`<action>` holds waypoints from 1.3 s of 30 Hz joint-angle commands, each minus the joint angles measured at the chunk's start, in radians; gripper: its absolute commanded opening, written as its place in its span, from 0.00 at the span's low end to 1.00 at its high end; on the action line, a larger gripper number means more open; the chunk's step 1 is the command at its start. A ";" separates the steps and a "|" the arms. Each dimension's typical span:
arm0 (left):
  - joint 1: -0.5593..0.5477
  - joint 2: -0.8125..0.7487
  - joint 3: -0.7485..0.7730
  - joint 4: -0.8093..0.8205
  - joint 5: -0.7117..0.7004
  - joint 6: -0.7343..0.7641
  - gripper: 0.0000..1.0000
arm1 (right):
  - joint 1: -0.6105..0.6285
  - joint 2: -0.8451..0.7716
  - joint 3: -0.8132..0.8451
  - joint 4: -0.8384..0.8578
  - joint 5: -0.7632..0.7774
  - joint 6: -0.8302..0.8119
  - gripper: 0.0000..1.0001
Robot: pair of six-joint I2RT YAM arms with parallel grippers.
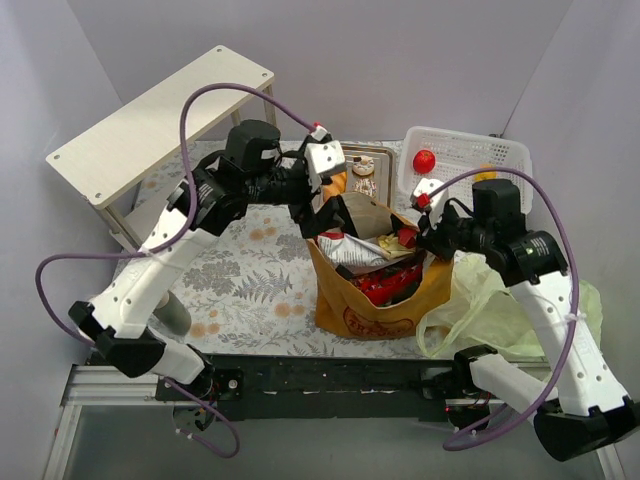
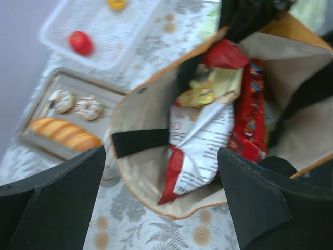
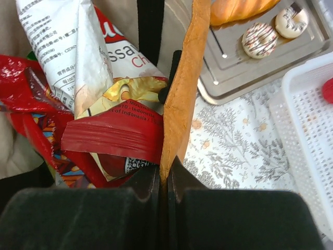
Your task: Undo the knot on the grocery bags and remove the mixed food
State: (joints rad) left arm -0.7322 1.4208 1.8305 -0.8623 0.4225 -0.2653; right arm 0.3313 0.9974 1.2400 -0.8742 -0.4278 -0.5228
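**Tote open, packets left inside**

The tote stands on the desk between my two arms, mouth up. It is stuffed with shiny packets: a red-white packet on top, and red ones beside and under it. The right end effector is clamped tight on the tote's rim, holding that wall up. The left end effector hangs over the mouth with its jaws spread wide and nothing between them.

The green bag lies slack just right of the tote. Behind the tote, the baguette and donuts lie on the tray. The apple and orange sit in the basket.

My worries as I go in:
- **Handle:** the black handle strap crosses the inner wall near the top packet, and wide jaws could close on it instead.
- **Slippery foil:** a shallow pinch may slide off.
- **Crammed packets:** pulling one may drag its neighbours or lift the whole tote.
- **Rim grip:** the right grip is only on thin fabric. If it slips, the mouth folds shut.
- **Crowding:** both wrists are close at the opening, so a careless dip could knock them together.
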 commanded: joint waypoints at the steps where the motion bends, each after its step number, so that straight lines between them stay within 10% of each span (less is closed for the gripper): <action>1: 0.002 0.047 -0.008 -0.119 0.327 0.028 0.88 | 0.002 -0.153 -0.088 0.320 -0.045 -0.029 0.01; 9: 0.002 0.226 0.052 -0.311 0.369 0.185 0.89 | -0.002 -0.167 -0.154 0.415 -0.026 0.021 0.01; 18: -0.001 0.317 -0.022 -0.099 0.277 0.155 0.86 | -0.003 -0.164 -0.134 0.415 -0.025 0.007 0.01; 23: -0.018 0.372 -0.020 -0.176 0.263 0.227 0.54 | -0.002 -0.158 -0.149 0.429 -0.014 0.021 0.01; 24: -0.021 0.369 -0.020 -0.173 0.268 0.232 0.42 | -0.002 -0.158 -0.149 0.425 -0.012 0.021 0.01; 25: -0.027 0.369 -0.016 -0.182 0.277 0.239 0.07 | -0.002 -0.157 -0.151 0.419 -0.002 0.021 0.01; 26: -0.038 0.366 -0.007 -0.185 0.275 0.244 0.00 | -0.002 -0.157 -0.154 0.414 0.004 0.020 0.01; 31: -0.039 0.308 0.036 -0.161 0.288 0.236 0.00 | -0.003 -0.155 -0.146 0.386 0.141 0.078 0.69; 39: -0.039 0.104 0.012 0.057 0.150 0.163 0.00 | -0.002 -0.105 0.108 0.287 0.135 0.069 0.84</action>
State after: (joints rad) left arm -0.7658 1.7245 1.8225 -0.9745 0.6319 -0.0692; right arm 0.3275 0.8913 1.2297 -0.6052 -0.2913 -0.4706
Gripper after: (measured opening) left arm 0.014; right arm 0.832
